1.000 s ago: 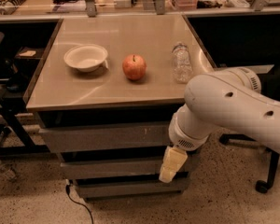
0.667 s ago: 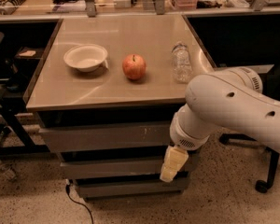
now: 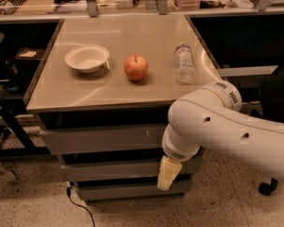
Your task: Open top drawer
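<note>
The top drawer [image 3: 102,138] is the widest grey flat front just under the table top, with pale scratch marks [image 3: 146,134] right of centre. Its front looks flush with the cabinet. Two shorter grey drawers [image 3: 109,169] lie below it. My white arm [image 3: 217,122] reaches in from the right and bends down in front of the cabinet's right side. My gripper [image 3: 168,173], pale yellow, hangs below the wrist in front of the middle drawer, just below the top drawer's right end.
On the beige table top [image 3: 85,91] stand a white bowl [image 3: 86,57], a red apple [image 3: 136,67] and a clear plastic bottle [image 3: 184,63]. A black cable [image 3: 78,202] lies on the speckled floor at lower left. A chair wheel [image 3: 266,188] shows at right.
My arm and gripper have shifted slightly left and down in front of the drawers. The drawers and the things on the table have not moved.
</note>
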Controlling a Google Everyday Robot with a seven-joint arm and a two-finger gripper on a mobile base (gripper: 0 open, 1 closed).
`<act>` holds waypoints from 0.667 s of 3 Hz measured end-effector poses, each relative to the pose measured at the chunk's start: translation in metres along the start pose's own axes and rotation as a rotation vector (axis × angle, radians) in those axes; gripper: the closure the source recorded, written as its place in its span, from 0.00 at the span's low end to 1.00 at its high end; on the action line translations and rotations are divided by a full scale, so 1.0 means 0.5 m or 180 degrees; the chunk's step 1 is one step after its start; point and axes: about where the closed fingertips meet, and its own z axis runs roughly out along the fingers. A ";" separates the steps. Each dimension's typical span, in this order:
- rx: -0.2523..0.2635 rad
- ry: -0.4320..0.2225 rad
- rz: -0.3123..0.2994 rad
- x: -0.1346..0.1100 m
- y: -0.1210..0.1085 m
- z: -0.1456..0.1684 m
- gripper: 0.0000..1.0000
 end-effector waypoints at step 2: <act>0.0098 0.0079 -0.0026 -0.011 -0.035 0.083 0.00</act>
